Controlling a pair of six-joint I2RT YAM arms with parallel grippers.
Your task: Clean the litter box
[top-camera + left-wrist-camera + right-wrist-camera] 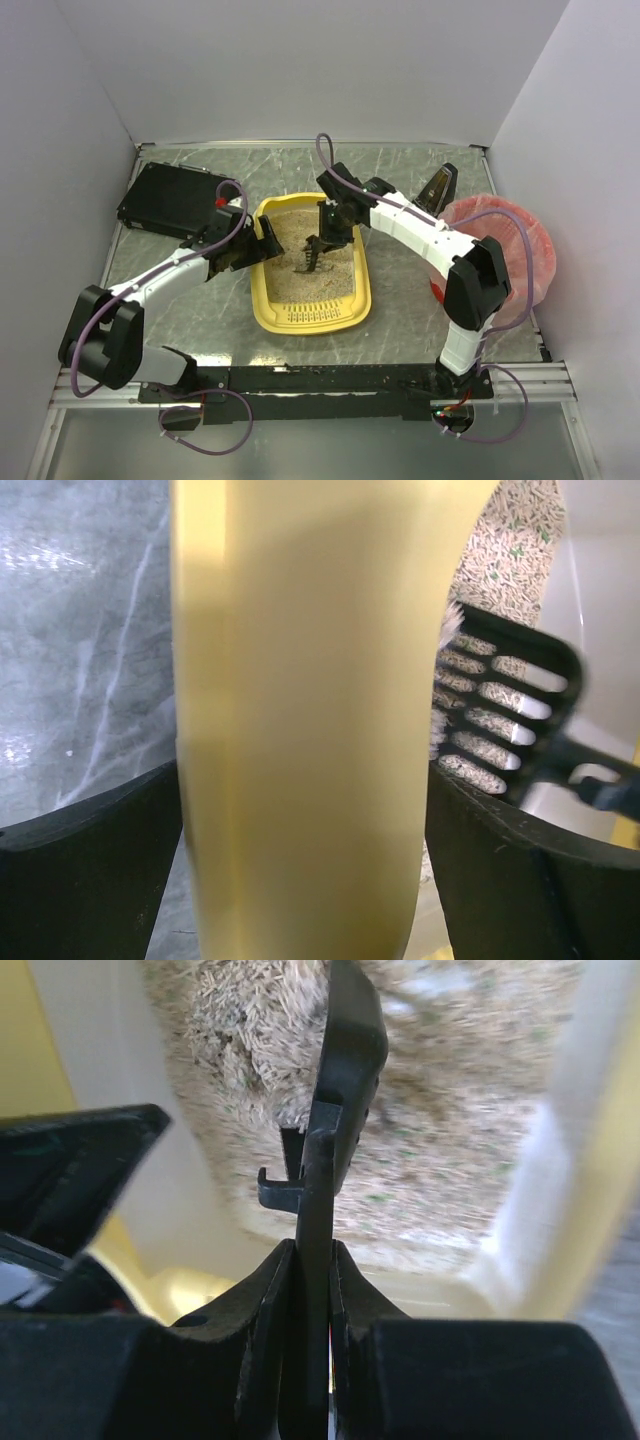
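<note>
At the far left of the grey marbled table [200, 310] lies a flat black rectangular box [170, 200], well apart from the work. I can read no brand, label or writing on it or anywhere else.

Next comes the left gripper [258, 245]. Its black fingers [80, 880] are spread wide and straddle the left wall of the litter box [312, 318], a yellow plastic rectangular tray with rounded corners and a slotted rim at its near end. One finger is outside the wall and one inside. I cannot tell whether the pads press on the wall.

The tray sits mid-table between the two arms, with its long axis running from the near edge towards the back wall. It holds beige sandy litter [325, 285].

A black slotted plastic scoop [310, 255] stands roughly in the middle of the litter. The right gripper [332, 220] has its fingers [265, 1300] clamped shut on the thin handle. The handle's long axis runs straight out from those fingers, and the blade lies ahead of and below them, down in the litter.

Furthest right is a pink-red round bin [520, 230] lined with a bag, just beyond the right arm's elbow.

The coming move likely depends on this: the loaded scoop must travel rightwards from the tray's middle to that bin. The right arm is both nearer to the bin and already holding the tool.
</note>
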